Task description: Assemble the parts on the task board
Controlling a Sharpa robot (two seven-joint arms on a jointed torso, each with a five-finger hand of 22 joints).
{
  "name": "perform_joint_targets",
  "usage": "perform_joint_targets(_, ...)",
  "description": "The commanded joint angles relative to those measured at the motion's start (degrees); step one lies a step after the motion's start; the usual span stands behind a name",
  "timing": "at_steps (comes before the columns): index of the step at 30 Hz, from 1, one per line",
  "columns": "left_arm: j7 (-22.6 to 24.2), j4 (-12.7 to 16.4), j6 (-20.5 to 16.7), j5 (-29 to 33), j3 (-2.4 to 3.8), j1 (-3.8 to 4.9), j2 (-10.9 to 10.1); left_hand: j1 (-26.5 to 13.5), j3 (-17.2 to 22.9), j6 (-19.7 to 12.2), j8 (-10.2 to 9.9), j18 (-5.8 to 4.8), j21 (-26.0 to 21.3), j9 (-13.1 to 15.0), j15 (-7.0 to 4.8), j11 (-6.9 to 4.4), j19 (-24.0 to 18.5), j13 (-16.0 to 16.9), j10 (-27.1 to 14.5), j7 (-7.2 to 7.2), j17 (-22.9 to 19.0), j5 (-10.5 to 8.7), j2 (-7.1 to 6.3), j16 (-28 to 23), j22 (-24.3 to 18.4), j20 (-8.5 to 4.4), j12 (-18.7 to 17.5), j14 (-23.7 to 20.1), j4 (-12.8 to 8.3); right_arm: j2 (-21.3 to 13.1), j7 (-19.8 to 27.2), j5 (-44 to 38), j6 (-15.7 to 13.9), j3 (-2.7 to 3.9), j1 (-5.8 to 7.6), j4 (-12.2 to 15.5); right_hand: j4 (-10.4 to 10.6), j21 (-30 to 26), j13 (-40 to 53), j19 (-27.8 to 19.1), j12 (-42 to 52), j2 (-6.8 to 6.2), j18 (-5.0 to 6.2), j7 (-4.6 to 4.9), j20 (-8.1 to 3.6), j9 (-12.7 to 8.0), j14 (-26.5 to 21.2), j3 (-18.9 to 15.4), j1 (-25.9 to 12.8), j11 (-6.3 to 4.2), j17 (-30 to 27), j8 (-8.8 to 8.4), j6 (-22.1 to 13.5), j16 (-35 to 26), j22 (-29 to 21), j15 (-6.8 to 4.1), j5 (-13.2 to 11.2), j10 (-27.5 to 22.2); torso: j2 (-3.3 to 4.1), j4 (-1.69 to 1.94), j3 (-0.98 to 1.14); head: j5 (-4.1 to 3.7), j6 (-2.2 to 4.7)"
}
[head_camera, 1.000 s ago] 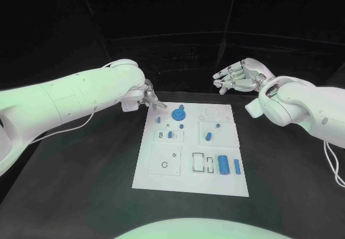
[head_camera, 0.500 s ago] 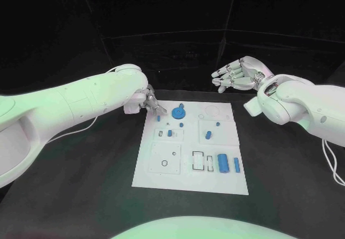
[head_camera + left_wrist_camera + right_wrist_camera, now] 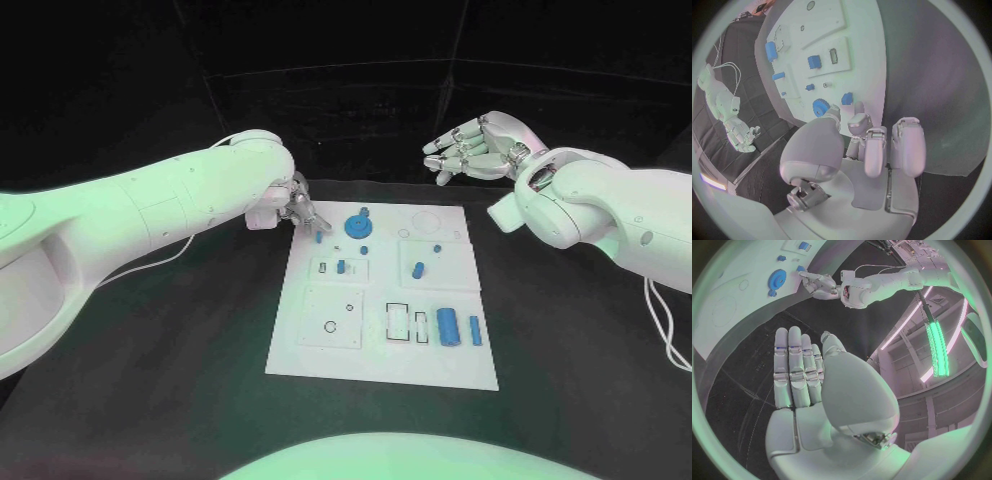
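Observation:
The white task board (image 3: 335, 345) lies in the middle of the black table. Towards its far end sit a blue gear (image 3: 358, 231) and some small blue pieces (image 3: 340, 267). A blue peg (image 3: 418, 269) is at mid-board, and a blue cylinder (image 3: 449, 325) and bar (image 3: 476, 331) lie near the right edge. My left hand (image 3: 300, 207) hovers at the board's far left corner, fingers closed and holding nothing. Its fingertips (image 3: 857, 120) point down beside a small blue piece (image 3: 847, 98) and the gear (image 3: 821, 106). My right hand (image 3: 476, 148) is raised beyond the far right corner, fingers (image 3: 795, 365) straight and empty.
Black table (image 3: 159, 350) surrounds the board on all sides. Empty outlined recesses (image 3: 332, 325) mark the board's near left part. My left arm (image 3: 130, 220) stretches over the table's left side, and the right arm (image 3: 606, 210) over its right.
My left arm has swung a little towards the board, bringing the hand closer to its far left corner. The right hand has barely shifted.

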Motion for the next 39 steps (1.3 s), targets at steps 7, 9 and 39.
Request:
perform_joint_targets(7,1.22,-0.30,1.68,-0.51,0.01,0.01,0.17,1.04,-0.50,0.59,-0.44,0.30,-0.03,-0.22,0.42,0.07,1.03,-0.02,-0.43,-0.11,15.09,-0.17,0.06,0.18,2.64,0.42,0.10,5.84,-0.02,0.08,0.58,0.02,0.02,0.03,0.12,0.01,0.22,-0.34,-0.09,0.31,-0.17,0.25,0.14,0.24,0.03,0.04,0.19,0.00,-0.44,-0.04,-0.08,-0.32,-0.21,-0.35,-0.06,0.14,0.39,-0.26,0.03,-0.02,0.02,0.04,-0.06)
perform_joint_targets(9,1.30,-0.29,1.71,-0.51,0.01,0.00,0.20,1.04,-0.50,0.59,-0.44,0.30,-0.03,-0.22,0.42,0.07,1.03,-0.02,-0.43,-0.11,15.09,-0.17,0.06,0.18,2.64,0.42,0.10,5.84,-0.02,0.10,0.58,0.02,0.03,0.03,0.12,0.00,0.22,-0.34,-0.09,0.31,-0.17,0.25,0.14,0.24,0.03,0.04,0.19,0.00,-0.44,-0.04,-0.08,-0.32,-0.21,-0.35,-0.06,0.14,0.39,-0.26,0.03,0.02,0.03,0.02,0.00)
perform_joint_targets(39,1.50,-0.40,2.13,-0.50,-0.12,-0.13,0.82,5.85,-0.54,1.60,-0.91,0.30,-0.07,-1.25,0.40,0.00,1.05,-0.07,-0.32,-0.17,15.09,-0.14,1.16,0.18,2.79,0.41,0.39,5.84,-1.68,0.24,0.53,0.02,0.09,0.03,0.12,-0.05,0.21,-0.43,-0.14,0.38,-0.17,0.28,0.16,0.23,0.02,0.04,0.23,0.11,-0.34,-0.06,-0.07,-0.31,-0.21,-0.42,-0.11,0.11,0.52,-0.25,0.03,0.03,-0.01,0.14,-0.31)
